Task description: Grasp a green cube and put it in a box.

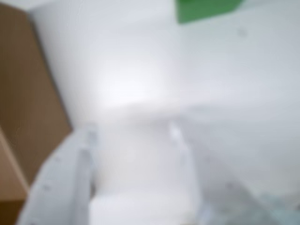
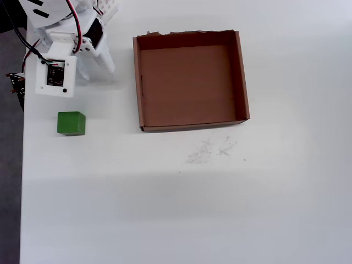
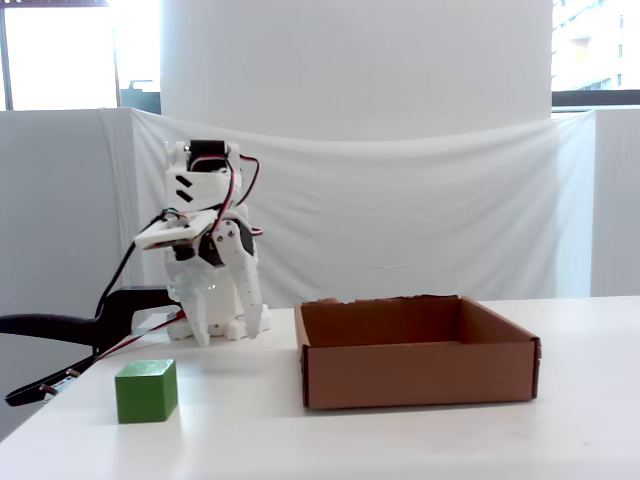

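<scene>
The white table (image 2: 165, 209) carried the green cube (image 2: 71, 123) near its left edge in the overhead view, well apart from the empty box (image 2: 243, 77). Faint scuff marks (image 2: 210, 150) lay just below the box.

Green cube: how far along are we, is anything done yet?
Nothing done: the green cube sits on the table left of the box in the overhead view, and the box is empty. The gripper holds nothing. Left: the grasp, carry and drop.
</scene>
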